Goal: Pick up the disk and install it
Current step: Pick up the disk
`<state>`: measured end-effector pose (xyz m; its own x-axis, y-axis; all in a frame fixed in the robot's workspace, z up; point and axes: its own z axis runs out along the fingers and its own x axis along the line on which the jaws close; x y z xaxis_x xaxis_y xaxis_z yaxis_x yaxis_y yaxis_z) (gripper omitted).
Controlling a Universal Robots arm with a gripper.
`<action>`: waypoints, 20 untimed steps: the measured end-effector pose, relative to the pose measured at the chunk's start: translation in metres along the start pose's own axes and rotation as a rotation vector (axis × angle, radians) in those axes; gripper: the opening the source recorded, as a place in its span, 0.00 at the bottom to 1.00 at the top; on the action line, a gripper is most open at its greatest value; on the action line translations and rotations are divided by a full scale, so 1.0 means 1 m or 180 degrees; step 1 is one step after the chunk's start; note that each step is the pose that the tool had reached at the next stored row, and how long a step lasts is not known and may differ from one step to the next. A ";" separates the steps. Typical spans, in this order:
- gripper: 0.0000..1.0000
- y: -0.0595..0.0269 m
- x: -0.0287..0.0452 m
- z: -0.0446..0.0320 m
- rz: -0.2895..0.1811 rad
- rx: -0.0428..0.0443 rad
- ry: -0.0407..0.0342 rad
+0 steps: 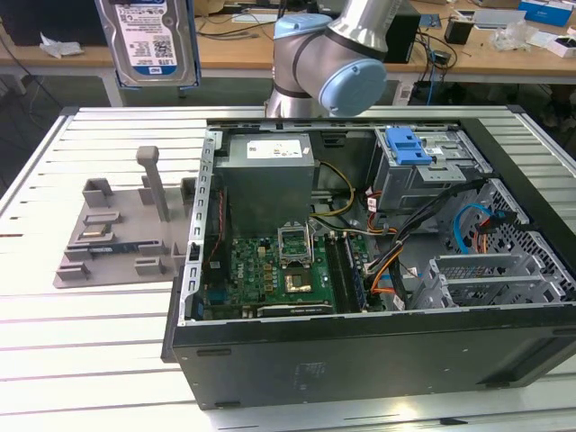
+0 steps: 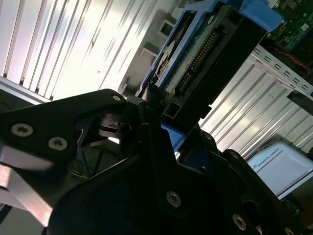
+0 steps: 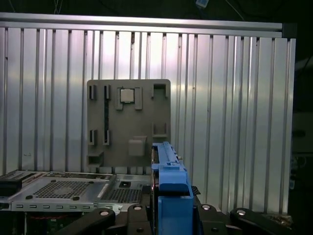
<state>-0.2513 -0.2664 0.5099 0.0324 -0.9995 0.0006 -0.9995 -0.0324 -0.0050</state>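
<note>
As glare washes over the ribbed aluminium table (image 1: pixel 90 342), slats run pale and bright around everything on it.

- Open computer case (image 1: pixel 360 270) lies on its side on the table. Green motherboard (image 1: pixel 279 270) sits low inside, grey power supply box (image 1: pixel 270 180) at 12 o'clock from the board, and the drive cage with a small blue latch piece (image 1: pixel 407 146) at about 2 o'clock.
- Grey fixture plate (image 1: pixel 117 225) rests flat on the slats at 9 o'clock from the case, close beside its wall. In the first wrist view a small square chip (image 3: pixel 127 95) sits in one of its pockets.
- Robot arm (image 1: pixel 333 63) rises behind the case at 12 o'clock, with its grey and pale blue joint above the rear wall.
- The disk (image 1: pixel 148 40) is up in the air, clear of the table, at roughly 11 o'clock from the case, label side showing, blue carrier around its edges.
- Gripper (image 2: pixel 155 105) is clamped on the disk. In both wrist views the black fingers (image 2: pixel 98 112) close on one end of the blue-framed drive, which stands out from them.
- Room: wooden benches (image 1: pixel 243 49) beyond the table, strewn with boxes, cables and papers.
</note>
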 end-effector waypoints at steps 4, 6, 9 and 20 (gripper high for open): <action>0.37 -0.0136 0.0005 0.0001 -0.0001 0.0000 0.0000; 0.37 -0.0191 0.0006 0.0001 0.0000 -0.0001 0.0000; 0.37 -0.0288 0.0010 0.0001 0.0000 -0.0001 0.0000; 0.37 -0.0624 0.0020 0.0003 0.0000 -0.0008 0.0000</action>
<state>-0.1888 -0.2663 0.5099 0.0324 -0.9995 0.0005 -0.9995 -0.0325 -0.0026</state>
